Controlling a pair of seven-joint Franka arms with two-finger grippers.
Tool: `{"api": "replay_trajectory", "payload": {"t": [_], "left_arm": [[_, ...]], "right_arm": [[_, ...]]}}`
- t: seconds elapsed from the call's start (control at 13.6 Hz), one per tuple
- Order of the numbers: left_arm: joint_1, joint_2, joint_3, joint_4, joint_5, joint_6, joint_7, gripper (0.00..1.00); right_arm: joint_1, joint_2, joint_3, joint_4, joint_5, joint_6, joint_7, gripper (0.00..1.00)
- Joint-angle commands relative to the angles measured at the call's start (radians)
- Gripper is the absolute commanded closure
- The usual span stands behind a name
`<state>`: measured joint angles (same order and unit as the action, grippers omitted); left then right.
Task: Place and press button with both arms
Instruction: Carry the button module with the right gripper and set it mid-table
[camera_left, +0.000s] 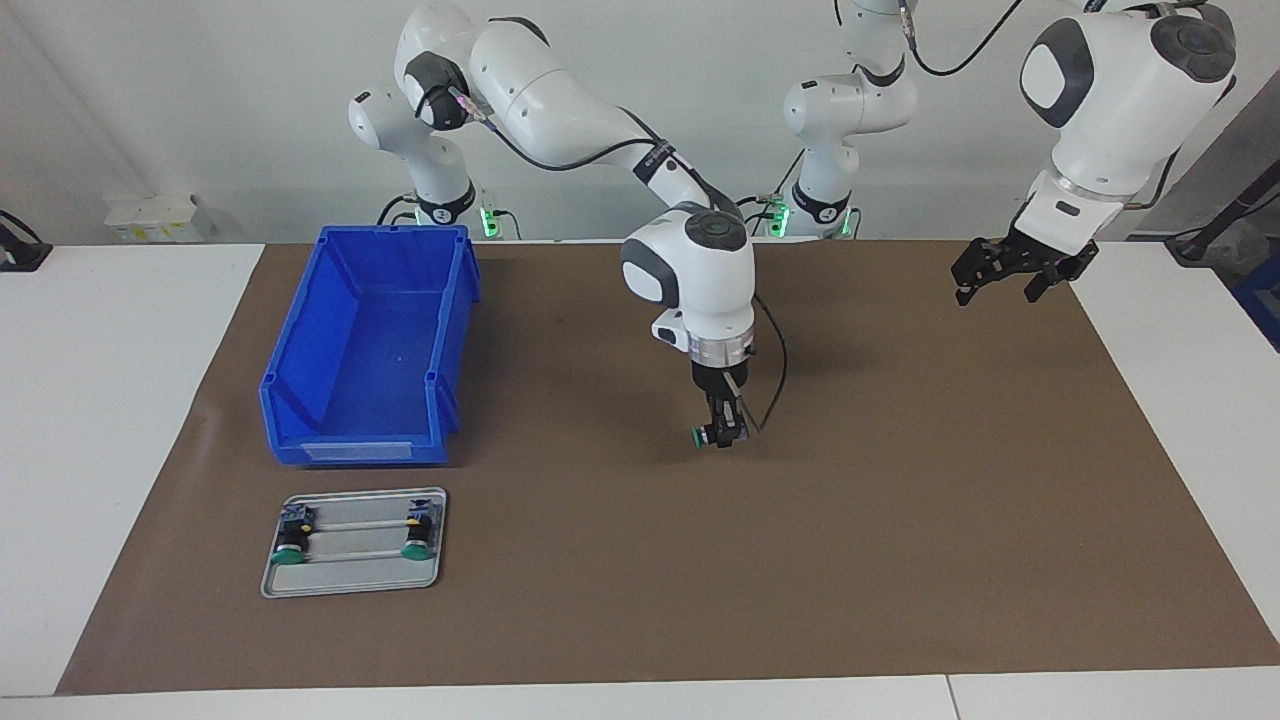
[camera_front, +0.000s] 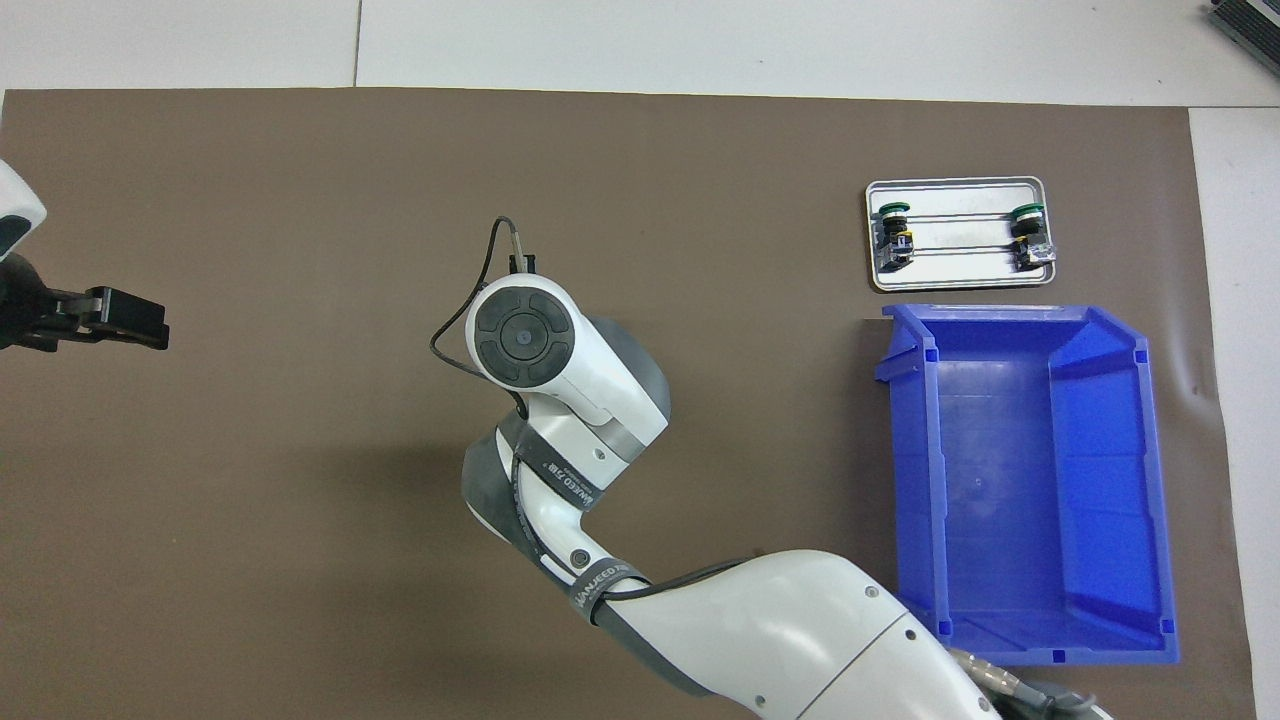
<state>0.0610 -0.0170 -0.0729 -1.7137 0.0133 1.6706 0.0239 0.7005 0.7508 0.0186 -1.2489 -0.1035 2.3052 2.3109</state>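
A grey strap (camera_front: 560, 478) around the right arm (camera_front: 600, 380) has white letters on it. They are too small and tilted to read for sure.

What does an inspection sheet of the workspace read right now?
Surface: brown mat on a white table.
Job's things: button in the right gripper, over the mat's middle.
Clutter: blue bin, nothing seen in it; metal tray with two green-capped buttons, farther from the robots than the bin.
Grippers: right gripper shut on the button; left gripper open, waiting over the mat's edge.
Cables: black cable along the right wrist.
Surroundings: white wall.
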Motion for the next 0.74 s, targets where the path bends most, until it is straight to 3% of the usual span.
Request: {"api": "replay_trajectory", "payload": {"t": [0.0, 0.59, 0.66], "left_arm": [[0.006, -0.018, -0.001, -0.012, -0.009, -0.009, -0.002, 0.0], [0.006, -0.02, -0.001, -0.012, -0.009, -0.009, -0.002, 0.0], [0.006, -0.018, -0.001, -0.012, -0.009, -0.009, -0.002, 0.0]], "right_arm": [[0.029, 0.027, 0.004, 0.023, -0.024, 0.077, 0.041, 1.0], [0.079, 0.09, 0.0, 0.02, -0.104, 0.108, 0.119, 1.0], [0.079, 0.09, 0.0, 0.02, -0.105, 0.109, 0.123, 0.75]]}}
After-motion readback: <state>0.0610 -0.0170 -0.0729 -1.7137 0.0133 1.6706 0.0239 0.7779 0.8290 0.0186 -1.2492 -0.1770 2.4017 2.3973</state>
